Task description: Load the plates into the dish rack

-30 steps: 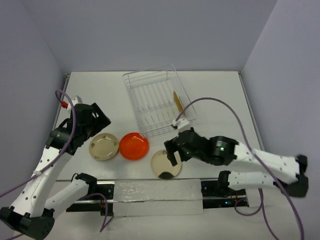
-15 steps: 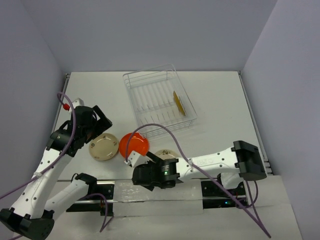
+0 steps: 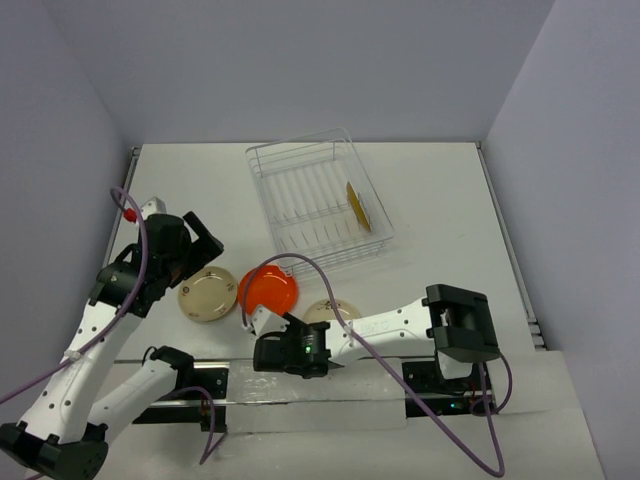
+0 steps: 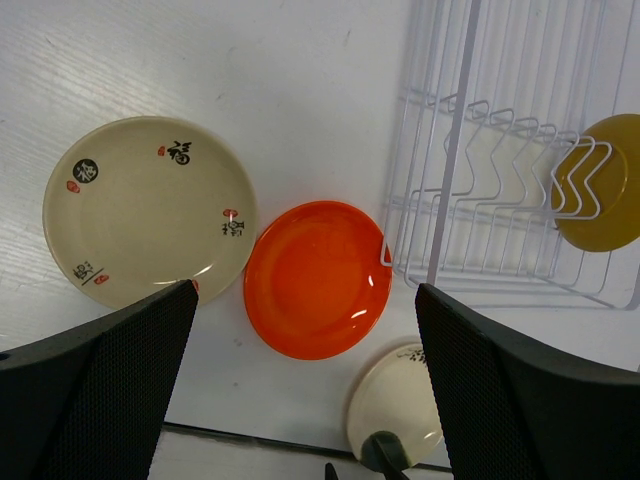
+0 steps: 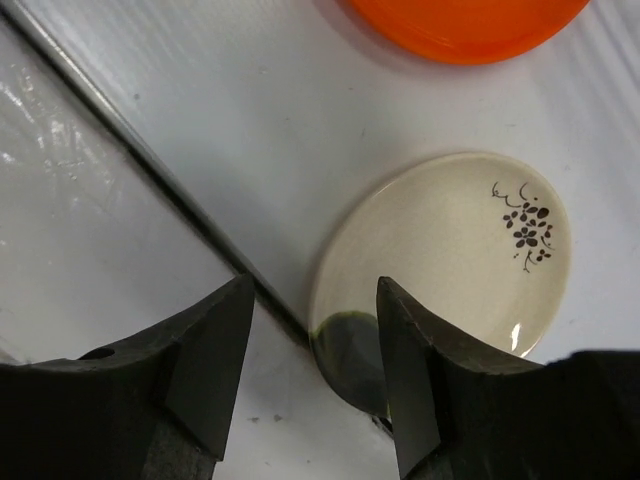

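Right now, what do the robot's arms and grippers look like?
The left arm and right arm are white tubes with black joints, trailing purple cables. The left gripper has black fingers with a mesh texture; the right gripper's are smooth black. A green light glows near it.

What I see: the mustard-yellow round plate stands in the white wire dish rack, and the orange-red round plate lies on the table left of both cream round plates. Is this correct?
Not quite. The orange-red round plate lies between the two cream round plates, not left of both; the left wrist view shows it. The rest holds.
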You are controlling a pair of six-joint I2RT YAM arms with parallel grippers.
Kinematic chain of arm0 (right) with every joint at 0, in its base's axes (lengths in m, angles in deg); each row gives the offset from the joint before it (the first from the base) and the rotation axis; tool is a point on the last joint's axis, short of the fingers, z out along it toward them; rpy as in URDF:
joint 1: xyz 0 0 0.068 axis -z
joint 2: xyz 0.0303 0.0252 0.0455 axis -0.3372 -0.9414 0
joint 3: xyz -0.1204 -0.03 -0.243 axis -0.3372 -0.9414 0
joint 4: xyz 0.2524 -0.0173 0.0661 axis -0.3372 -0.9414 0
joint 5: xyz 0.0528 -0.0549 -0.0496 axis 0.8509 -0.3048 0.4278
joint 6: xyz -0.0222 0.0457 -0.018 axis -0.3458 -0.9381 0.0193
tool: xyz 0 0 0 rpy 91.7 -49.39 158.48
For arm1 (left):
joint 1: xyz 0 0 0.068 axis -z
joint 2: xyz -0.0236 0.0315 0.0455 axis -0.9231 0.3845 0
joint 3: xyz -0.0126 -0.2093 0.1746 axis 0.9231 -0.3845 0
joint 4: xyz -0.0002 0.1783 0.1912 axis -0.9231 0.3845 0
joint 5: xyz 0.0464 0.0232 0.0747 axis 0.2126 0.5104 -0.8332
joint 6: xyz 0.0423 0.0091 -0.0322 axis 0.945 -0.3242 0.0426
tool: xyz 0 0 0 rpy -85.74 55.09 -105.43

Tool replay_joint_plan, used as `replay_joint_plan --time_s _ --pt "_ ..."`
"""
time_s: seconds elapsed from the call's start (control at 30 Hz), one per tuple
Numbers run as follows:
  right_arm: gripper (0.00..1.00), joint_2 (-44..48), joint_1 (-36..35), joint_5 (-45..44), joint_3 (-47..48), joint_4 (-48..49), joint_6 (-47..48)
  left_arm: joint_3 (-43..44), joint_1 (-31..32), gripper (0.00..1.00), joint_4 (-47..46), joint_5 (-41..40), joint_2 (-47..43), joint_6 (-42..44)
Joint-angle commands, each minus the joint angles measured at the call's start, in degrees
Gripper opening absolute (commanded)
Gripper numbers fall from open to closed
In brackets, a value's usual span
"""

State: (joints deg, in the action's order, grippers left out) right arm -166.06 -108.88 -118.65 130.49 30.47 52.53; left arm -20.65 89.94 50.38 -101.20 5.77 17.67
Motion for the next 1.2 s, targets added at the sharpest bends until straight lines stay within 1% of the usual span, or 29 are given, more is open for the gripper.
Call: replay_joint_plan --time_s 0.0,0.17,0.3,0.33,0.37,0.47,0.63,0.67,0.77,0.83,0.93,1.0,1.13,1.17 --pt "0.57 -2.0 1.1 -2.7 -0.7 1.2 -3.0 1.4 -0.3 0.99 0.0 1.1 -0.6 -0.2" --pt "0.53 -4.9 1.3 -2.5 -0.8 1.2 -4.3 1.9 -0.3 0.99 0.6 0.4 0.1 -0.1" --pt "0.49 -5.0 1.9 -3.2 -1.3 1.2 -6.2 2.0 -0.3 0.99 0.5 0.5 0.5 -0.1" --pt "0.43 -4.7 2.3 -3.6 -2.1 1.2 -7.1 2.1 -0.3 0.99 0.3 0.6 0.6 0.0" --pt "0.4 -4.4 2.6 -4.0 -2.5 1.1 -8.0 2.1 -0.3 0.99 0.2 0.7 0.8 0.0" --pt "0.39 -4.3 3.0 -4.1 -3.2 1.0 -9.0 2.3 -0.3 0.99 0.3 0.7 1.2 0.1" --pt "0.33 -6.2 3.1 -3.9 -3.9 1.1 -9.4 2.9 -0.3 0.99 0.8 -0.6 1.6 -0.2" --pt "0.3 -6.7 3.1 -3.9 -4.1 1.0 -9.6 3.0 -0.3 0.99 1.2 -1.1 1.7 -0.3" --pt "0.08 -6.2 3.1 -3.3 -4.2 1.1 -9.7 3.3 -0.3 0.99 1.6 -1.7 1.8 -0.5" --pt "0.0 -4.6 3.0 -2.9 -4.0 1.0 -9.6 3.4 -0.3 0.99 1.4 -1.6 1.5 -0.4" --pt "0.0 -1.6 2.9 -3.1 -2.9 0.1 -9.7 3.7 -0.3 0.99 1.2 -1.5 1.3 -0.1" --pt "0.0 1.4 2.7 -5.8 -1.0 -4.3 -10.8 4.3 -0.3 0.99 1.1 -1.2 1.1 0.4" --pt "0.0 11.1 2.6 -6.2 1.6 -7.3 -9.4 4.7 -0.3 0.99 0.4 -0.5 0.4 1.9" --pt "0.0 14.4 2.6 -4.7 1.8 -7.4 -8.6 4.8 -0.3 0.99 0.0 -0.3 0.2 2.1"
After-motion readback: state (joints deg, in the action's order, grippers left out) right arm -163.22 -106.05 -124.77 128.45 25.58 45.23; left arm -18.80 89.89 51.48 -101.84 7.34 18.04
